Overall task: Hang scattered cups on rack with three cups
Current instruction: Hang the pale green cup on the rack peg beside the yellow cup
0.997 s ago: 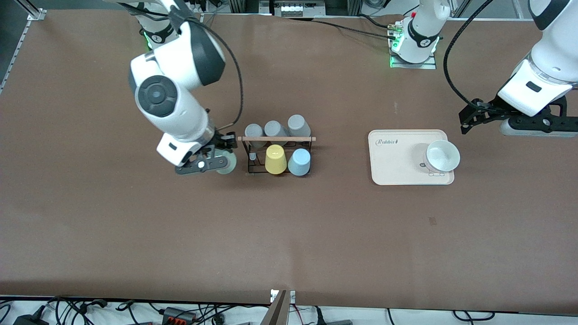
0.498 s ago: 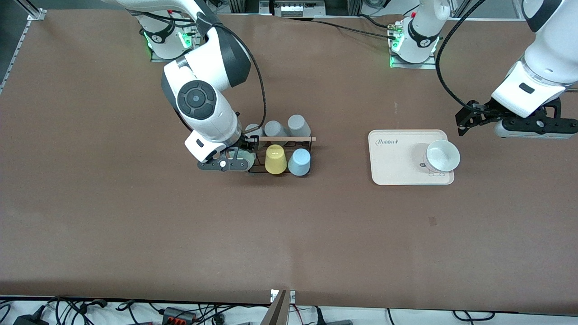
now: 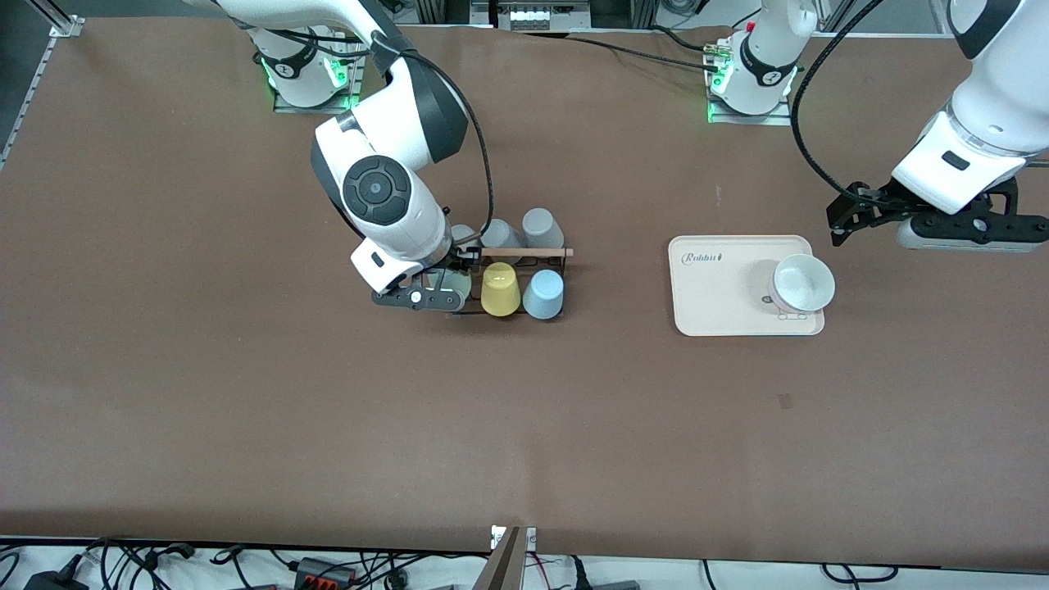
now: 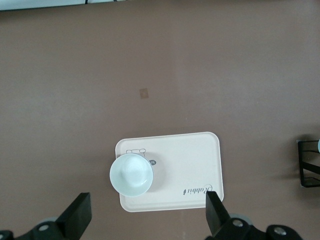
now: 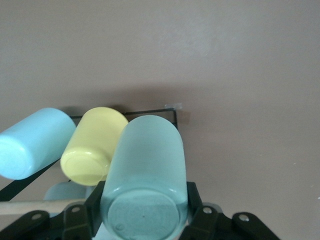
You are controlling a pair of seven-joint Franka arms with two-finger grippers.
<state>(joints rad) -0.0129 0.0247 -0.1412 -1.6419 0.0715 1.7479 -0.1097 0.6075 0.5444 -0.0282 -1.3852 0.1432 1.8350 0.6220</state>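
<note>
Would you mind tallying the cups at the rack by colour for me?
Grey cups: 3, one mostly hidden by the right arm
Yellow cup: 1
Light blue cup: 1
Green cup: 1, held in the right gripper
Total: 6

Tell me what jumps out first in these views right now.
The right gripper holds the sage green cup at the black wire rack, beside the hung yellow cup and light blue cup. Toward the left arm's end, the open left gripper hovers over a cream tray carrying a white bowl.
</note>
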